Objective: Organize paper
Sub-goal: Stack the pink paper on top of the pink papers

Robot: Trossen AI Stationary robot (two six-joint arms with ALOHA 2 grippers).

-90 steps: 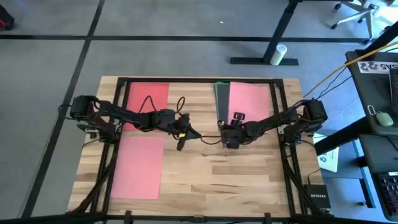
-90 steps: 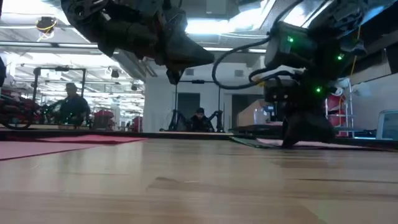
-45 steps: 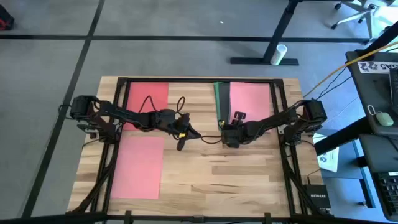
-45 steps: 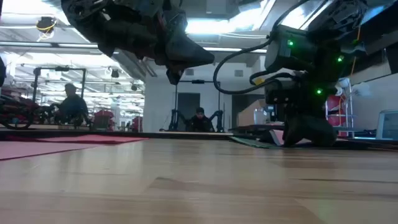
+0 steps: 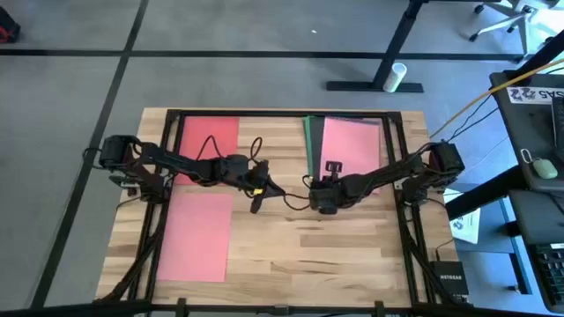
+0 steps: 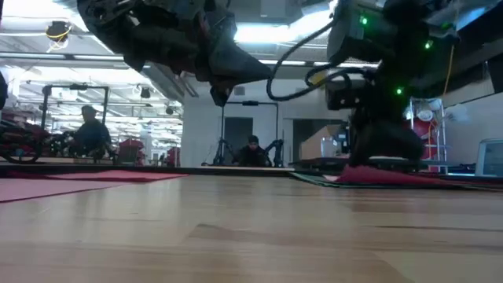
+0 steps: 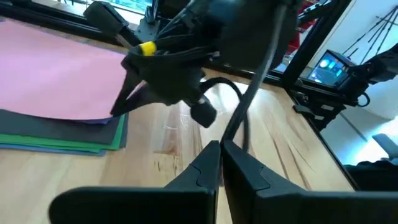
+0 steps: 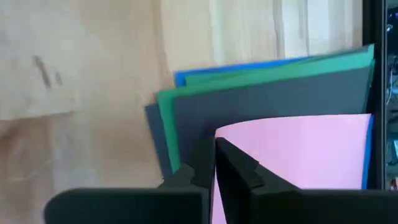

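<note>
A pink sheet point(image 5: 351, 145) tops a stack at the table's far right, over dark grey point(image 8: 267, 106), green point(image 8: 267, 78) and blue point(image 8: 236, 65) sheets. My right gripper point(image 5: 323, 187) is shut on the pink sheet's near edge. A red sheet point(image 5: 208, 141) lies flat at the far left, and another pinkish-red sheet point(image 5: 198, 233) lies at the near left. My left gripper point(image 5: 256, 204) hovers shut above the table's middle and holds nothing. My right gripper pinches the pink sheet's near edge point(image 8: 219, 155), close to its near-left corner, between its two fingers. The fingers come from above, slanting in from the table's right. That edge point(image 6: 369, 174) is raised a little, and the rest of the sheet lies on the stack.
A black frame point(image 5: 392, 141) runs along the table's far and side edges, close to the stack. Bare wood point(image 5: 308, 246) fills the middle and the near right. Beyond the right edge stands a desk point(image 5: 538, 106) with devices. In the low view, people sit in the room behind.
My right gripper has risen off the table and shifted slightly toward the near-left. The pink sheet's near edge has come up with it, while the sheet's far part stays on the stack.
</note>
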